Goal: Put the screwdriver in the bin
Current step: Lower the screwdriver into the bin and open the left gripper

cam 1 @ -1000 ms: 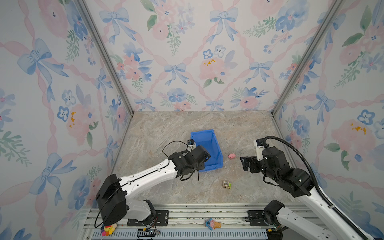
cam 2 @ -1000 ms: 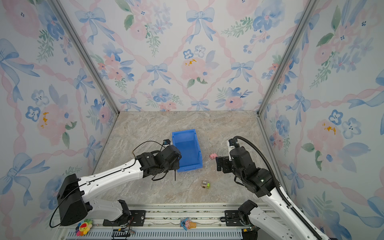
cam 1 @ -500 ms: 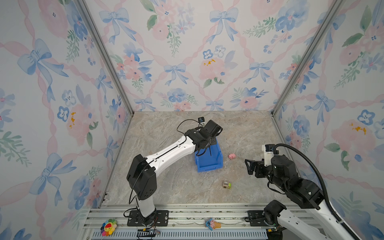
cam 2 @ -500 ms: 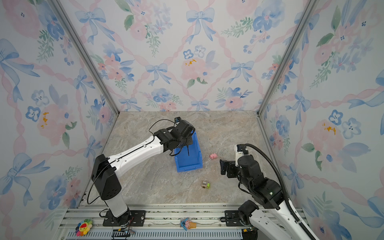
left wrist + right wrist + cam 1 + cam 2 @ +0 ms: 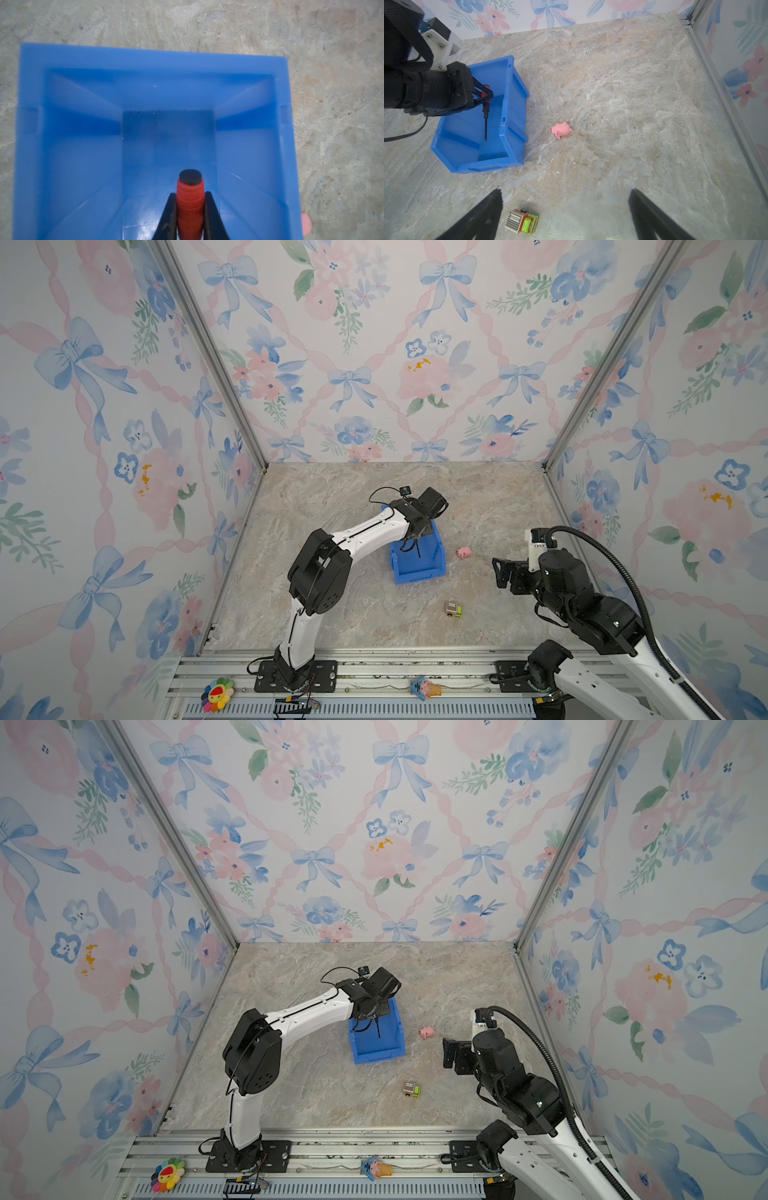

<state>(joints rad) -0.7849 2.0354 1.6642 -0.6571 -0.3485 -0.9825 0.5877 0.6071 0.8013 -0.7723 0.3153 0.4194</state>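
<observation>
Since a second ago, the left arm has swung from the near left side of the bin (image 5: pixel 419 572) to a place above it, and the right arm has drawn back a little toward the near edge of the table.

The left gripper (image 5: pixel 486 93) is now closed on the red handle of the screwdriver (image 5: pixel 485 116). The tool hangs nearly upright, tip down, with its thin dark shaft inside the bin's opening. Whether the tip touches the floor of the bin I cannot tell. In the left wrist view, the two black fingers (image 5: pixel 209 207) press the handle from both sides, and the black end cap stands just beyond them.

The screwdriver is probably light and stiff, so it should not bend or swing much. Its ribbed handle looks like the best place to hold, and the gripper holds it there; the smooth, thin shaft would slip more easily. When let go, it may tip over and knock against a wall, but I think it is not fragile.

Apart from the hanging shaft, the bin holds nothing, only some dark specks on its floor.

The right gripper (image 5: pixel 565 193) is open and empty, well apart from the bin. A pink pig toy (image 5: pixel 561 129) lies on the table near the bin, and a small toy truck (image 5: pixel 522 224) stands nearer to the right gripper.
</observation>
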